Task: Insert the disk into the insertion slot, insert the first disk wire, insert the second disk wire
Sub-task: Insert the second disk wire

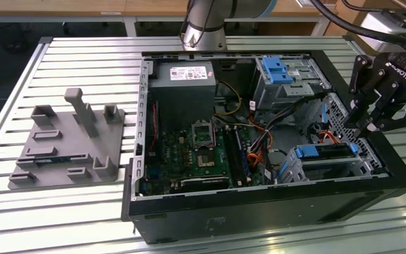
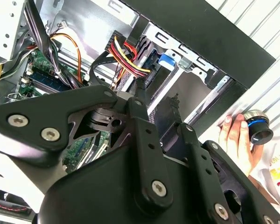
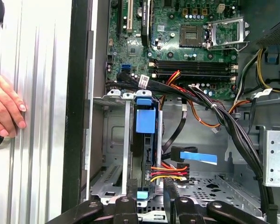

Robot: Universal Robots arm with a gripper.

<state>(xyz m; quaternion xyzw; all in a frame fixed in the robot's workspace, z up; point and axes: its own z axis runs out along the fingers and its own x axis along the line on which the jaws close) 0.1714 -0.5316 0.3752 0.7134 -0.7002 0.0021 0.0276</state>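
Observation:
The disk [image 1: 326, 152] sits in the insertion slot [image 1: 295, 172] at the case's near corner on the exterior view's right, its blue carrier handle [image 3: 145, 119] showing. My gripper [image 1: 380, 126] hovers just above that cage. Its fingers [image 3: 129, 189] stand open above the level of the disk, with nothing clearly held. A black plug on red, yellow and black wires [image 3: 170, 171] lies just beyond the fingertips, also seen in the second wrist view [image 2: 123, 49]. A second black plug with a blue tag [image 3: 185, 155] hangs loose beside it. The gripper [image 2: 157, 93] points into the cage [image 2: 196, 63].
A taller cage with a blue latch [image 1: 280, 74] stands at the case's far side. Bundled cables [image 3: 233, 126] cross beside the motherboard [image 1: 203, 153]. A person's hand [image 3: 4, 112] rests on the slatted table by the case wall. A grey fixture [image 1: 65, 148] sits at the exterior view's left.

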